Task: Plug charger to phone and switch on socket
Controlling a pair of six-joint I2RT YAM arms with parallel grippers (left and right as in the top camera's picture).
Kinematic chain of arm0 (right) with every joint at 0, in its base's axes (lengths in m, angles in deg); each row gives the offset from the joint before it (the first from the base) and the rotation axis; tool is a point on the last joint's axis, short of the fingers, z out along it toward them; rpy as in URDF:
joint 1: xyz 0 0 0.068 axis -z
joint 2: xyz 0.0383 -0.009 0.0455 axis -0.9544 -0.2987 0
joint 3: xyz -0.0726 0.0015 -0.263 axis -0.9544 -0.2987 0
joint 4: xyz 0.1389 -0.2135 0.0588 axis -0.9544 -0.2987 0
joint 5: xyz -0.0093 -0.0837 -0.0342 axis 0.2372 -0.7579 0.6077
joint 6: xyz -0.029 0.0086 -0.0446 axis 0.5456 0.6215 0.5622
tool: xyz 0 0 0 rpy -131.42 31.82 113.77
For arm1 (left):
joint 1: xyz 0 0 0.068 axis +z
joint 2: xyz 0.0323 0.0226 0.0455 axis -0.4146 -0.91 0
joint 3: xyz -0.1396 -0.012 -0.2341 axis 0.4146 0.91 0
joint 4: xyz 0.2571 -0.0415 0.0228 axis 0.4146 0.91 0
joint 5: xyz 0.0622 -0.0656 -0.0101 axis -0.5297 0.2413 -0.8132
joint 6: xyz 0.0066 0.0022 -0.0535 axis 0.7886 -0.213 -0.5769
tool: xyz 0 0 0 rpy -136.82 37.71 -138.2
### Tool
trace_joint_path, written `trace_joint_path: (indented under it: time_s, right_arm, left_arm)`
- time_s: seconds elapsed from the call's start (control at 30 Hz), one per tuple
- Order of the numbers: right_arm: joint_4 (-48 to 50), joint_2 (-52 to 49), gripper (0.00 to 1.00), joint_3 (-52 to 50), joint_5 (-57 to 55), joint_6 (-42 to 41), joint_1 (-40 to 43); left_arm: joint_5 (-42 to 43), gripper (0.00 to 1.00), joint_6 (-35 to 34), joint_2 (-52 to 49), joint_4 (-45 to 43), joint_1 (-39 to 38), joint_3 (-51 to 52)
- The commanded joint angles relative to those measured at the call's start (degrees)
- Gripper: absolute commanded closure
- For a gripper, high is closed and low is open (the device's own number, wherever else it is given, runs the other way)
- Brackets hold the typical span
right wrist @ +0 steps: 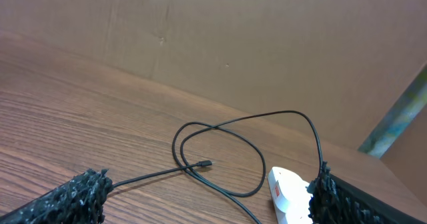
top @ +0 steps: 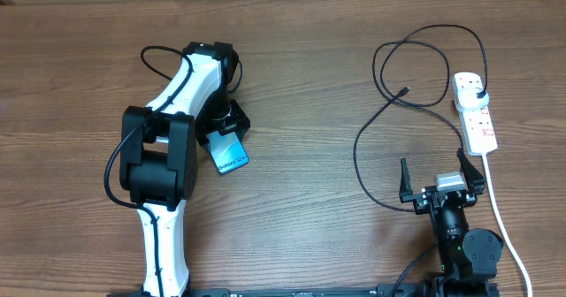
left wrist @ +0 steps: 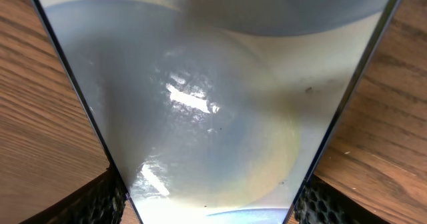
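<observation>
The phone (top: 232,156), its light blue screen lit, is tilted between the fingers of my left gripper (top: 226,129), which is shut on it left of centre. In the left wrist view the phone (left wrist: 213,104) fills the space between the two fingers (left wrist: 210,201). The charger cable (top: 357,151) loops across the right side; its small connector (top: 405,91) lies free on the table and its black plug (top: 478,91) sits in the socket strip (top: 478,120). My right gripper (top: 439,175) is open and empty, just in front of the strip. Its view shows the connector (right wrist: 205,163) and the strip's end (right wrist: 287,194).
The strip's white cord (top: 508,235) runs down the right side past my right arm. A brown cardboard wall (right wrist: 267,44) stands behind the table. The cable's lower bend passes close to my right gripper's left finger (top: 404,180).
</observation>
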Motion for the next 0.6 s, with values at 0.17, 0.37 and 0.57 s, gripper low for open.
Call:
trace_joint_path:
  time_s: [0.17, 0.37, 0.57]
  right_arm:
    - [0.3, 0.5, 0.00, -0.6, -0.5, 0.0, 0.1]
    - [0.3, 0.5, 0.00, -0.6, -0.5, 0.0, 0.1]
    - [0.3, 0.5, 0.00, -0.6, -0.5, 0.0, 0.1]
  left_arm:
    - [-1.8, 0.51, 3.0, -3.5, 0.7, 0.3, 0.1]
    - [-2.0, 0.55, 6.1, -3.5, -1.2, 0.3, -0.5]
    - [1.1, 0.56, 13.6, -3.5, -2.6, 0.3, -2.7]
